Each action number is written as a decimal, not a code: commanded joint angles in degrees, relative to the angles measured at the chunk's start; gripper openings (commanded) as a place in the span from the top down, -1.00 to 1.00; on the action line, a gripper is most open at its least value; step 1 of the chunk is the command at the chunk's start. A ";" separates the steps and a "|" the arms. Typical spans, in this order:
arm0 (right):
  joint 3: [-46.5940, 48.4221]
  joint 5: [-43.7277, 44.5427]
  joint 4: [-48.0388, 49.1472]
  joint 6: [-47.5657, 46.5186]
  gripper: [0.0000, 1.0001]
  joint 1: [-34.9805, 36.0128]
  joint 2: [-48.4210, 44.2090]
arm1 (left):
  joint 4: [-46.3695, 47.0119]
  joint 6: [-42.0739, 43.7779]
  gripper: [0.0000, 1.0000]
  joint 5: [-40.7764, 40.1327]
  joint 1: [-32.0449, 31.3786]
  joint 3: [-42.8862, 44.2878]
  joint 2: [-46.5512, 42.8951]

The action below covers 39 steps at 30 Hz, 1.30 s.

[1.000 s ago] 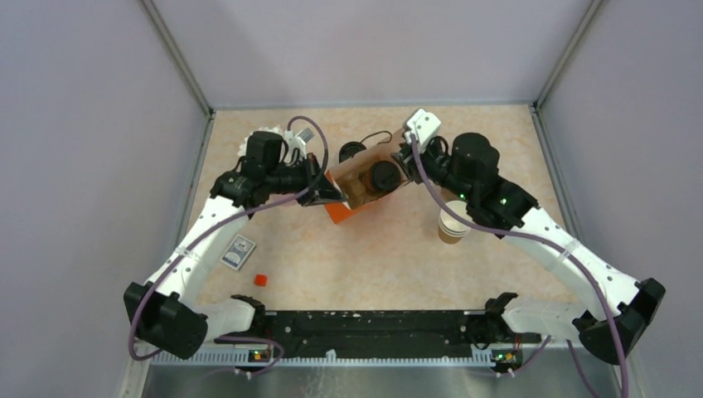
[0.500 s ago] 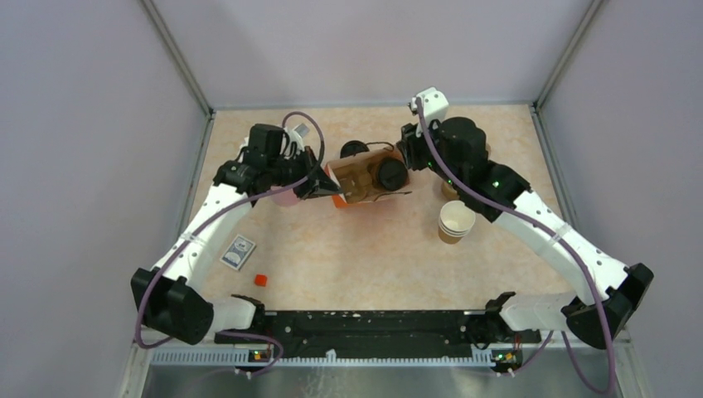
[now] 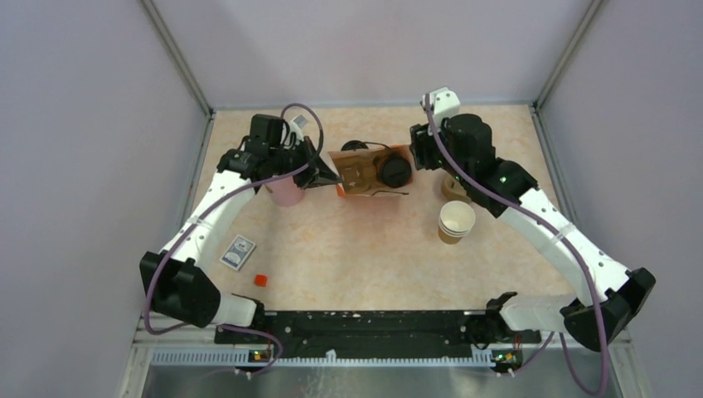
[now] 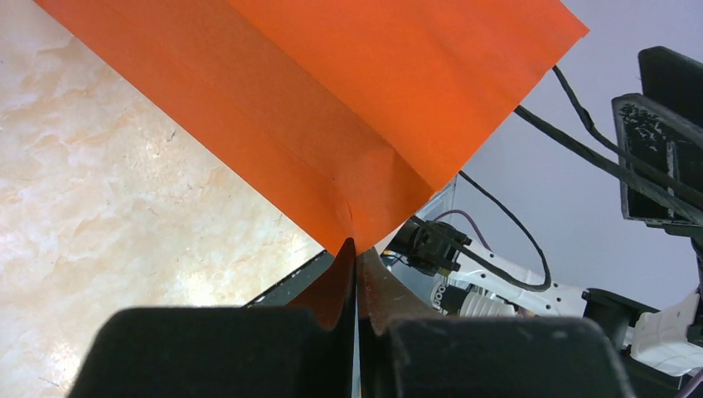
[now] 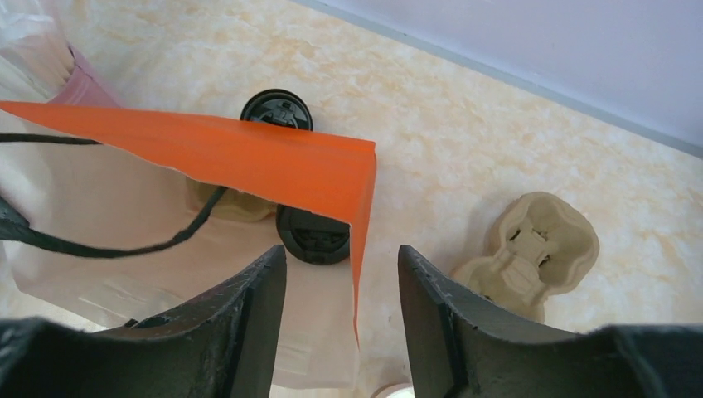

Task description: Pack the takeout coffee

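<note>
**Item: takeout coffee, in bag, far centre of table**

- **Position.** The takeout coffee (image 3: 395,171) stands inside the open orange bag (image 3: 356,175), against the bag's right-hand end, with its black lid up.
- **Right gripper** (image 3: 416,157). It hangs just beside the bag's right end. The wrist view shows its fingers spread to either side of the bag's orange edge (image 5: 249,157), with a gap on both sides. The coffee's lid (image 5: 313,239) shows just beyond and between the fingertips, apart from them.
- **Left gripper** (image 3: 334,181). It is at the bag's opposite, left end, with the width of the bag between it and the coffee. Its jaws are pressed together and pinch a corner fold of the orange paper (image 4: 348,99).
- **Nearby.**
  - A loose black lid (image 3: 354,149) lies behind the bag.
  - A pink cup (image 3: 286,191) sits under the left arm.
  - A pulp carrier (image 3: 453,187) and a stack of cups (image 3: 456,221) are to the right.
- **Change from one second ago.**
  - The bag sat nearer and skewed, with its orange side showing; it now lies farther back and squarer.
  - The right gripper's fingers stand wider apart.
  - The pink cup and the pulp carrier, then covered by the arms, are exposed.
</note>
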 commanded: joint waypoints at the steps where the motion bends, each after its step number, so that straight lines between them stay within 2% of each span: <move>1: -2.11 -2.48 -1.41 1.84 -0.08 -1.24 -4.27 | 0.97 -0.55 1.00 0.94 0.27 2.81 0.48; 6: -7.87 -3.31 -0.95 3.90 -0.16 -1.24 -7.74 | 0.73 -0.17 1.00 1.32 0.26 3.70 1.03; 19: -9.00 -2.44 2.94 4.18 0.11 -3.20 -1.73 | 0.72 0.68 1.00 2.24 0.27 3.72 1.27; 30: -11.21 -4.25 2.92 4.14 0.18 -5.15 -0.73 | 1.06 0.35 1.00 2.11 0.22 3.52 0.96; 34: -10.95 -4.99 3.36 3.75 0.34 -5.45 -0.34 | 1.06 0.27 1.00 1.95 0.27 3.66 1.11; 39: -9.17 -6.44 1.88 3.58 0.79 -5.72 0.00 | 1.50 0.09 1.00 1.77 0.23 3.92 0.94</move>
